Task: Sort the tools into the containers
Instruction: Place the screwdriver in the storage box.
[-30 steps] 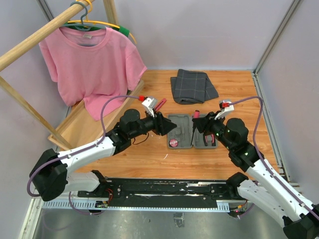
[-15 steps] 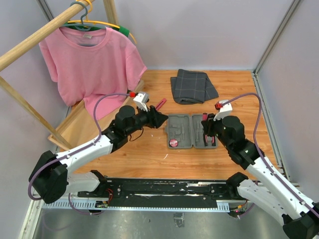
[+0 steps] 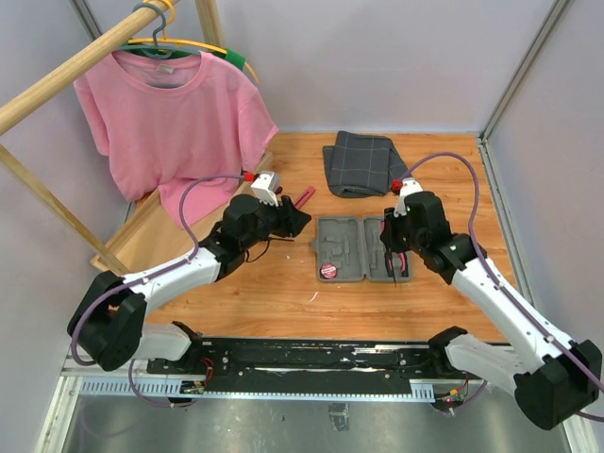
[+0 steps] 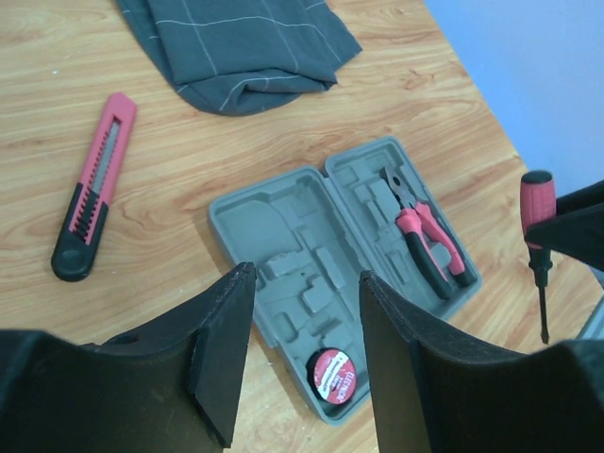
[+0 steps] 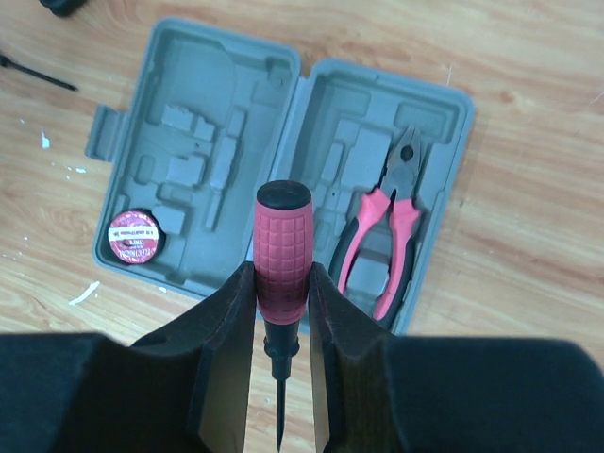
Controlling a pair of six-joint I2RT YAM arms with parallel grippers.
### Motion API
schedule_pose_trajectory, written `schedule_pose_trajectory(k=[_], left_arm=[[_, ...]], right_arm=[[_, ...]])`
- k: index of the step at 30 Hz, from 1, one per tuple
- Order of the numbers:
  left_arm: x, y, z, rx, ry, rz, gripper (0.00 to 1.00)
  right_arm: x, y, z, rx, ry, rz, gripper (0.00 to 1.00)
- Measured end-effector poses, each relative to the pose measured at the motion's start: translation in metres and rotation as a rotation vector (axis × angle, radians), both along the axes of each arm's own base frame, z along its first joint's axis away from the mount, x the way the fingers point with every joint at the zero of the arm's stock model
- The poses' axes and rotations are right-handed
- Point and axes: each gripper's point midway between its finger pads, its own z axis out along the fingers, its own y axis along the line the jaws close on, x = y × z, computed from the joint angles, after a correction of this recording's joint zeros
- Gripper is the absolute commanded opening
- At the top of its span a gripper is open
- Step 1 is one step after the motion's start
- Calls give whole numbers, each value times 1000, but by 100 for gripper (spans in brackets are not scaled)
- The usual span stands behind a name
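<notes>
Right wrist view: the right tool point(image 5: 281, 278) is pinching the screwdriver point(image 5: 283, 236) by its red handle, one finger on each side, with the thin shaft pointing down out of the grip. I hold it above the open grey case point(image 5: 203, 85), over the right half. The pliers point(image 5: 392, 226) already lie in the right half. The tape roll point(image 5: 132, 236) sits in the near corner of the left half.

Handling, as I judge it:
- The screwdriver is light and rigid. The ribbed handle should resist slipping, so that is the place to hold it. The bare shaft is narrow and would likely twist between the fingers.
- The utility knife point(image 4: 92, 184) looks light, stiff and flat. It lies low on the bench point(image 3: 283, 293), left of the case and clear of it. I would take it across the narrow width of its body, near the middle.

Left wrist view: the left tool point(image 4: 307, 283) is part open, holds nothing and touches nothing. It hangs above the bench with the case between its fingers in view and the knife off to the left.
</notes>
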Motion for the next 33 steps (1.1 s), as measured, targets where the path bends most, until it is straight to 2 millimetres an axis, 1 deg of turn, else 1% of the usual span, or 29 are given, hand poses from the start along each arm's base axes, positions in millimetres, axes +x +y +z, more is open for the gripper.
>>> schedule_pose_trajectory(k=[3,9,12,16,21,23,26,29,33], left_arm=[[9,4,-4,3,5,19,51],[23,5,-7,6,6,42,50],[28,5,-9,11,-2,51,48],[31,5,-17,27,5,59,48],[31,11,-29,47,22,87,48],[33,13,-34,57,28,101,48],[35,15,-46,85,59,112,48],[40,10,-59,117,100,104,46],[46,-2,-73,141,152,67,45]], right_arm=[[-1,-3,-17,-12,102,-12,1],[-3,0,-39,-13,255,3,1],[-7,2,-47,-14,303,14,1],[-5,2,-51,-16,320,-10,1],[8,-9,-53,-3,307,-87,1],[13,-14,-59,10,335,-124,1],[22,-21,-69,32,374,-176,1],[28,-23,-75,49,400,-200,1],[39,-16,-73,75,402,-198,1]])
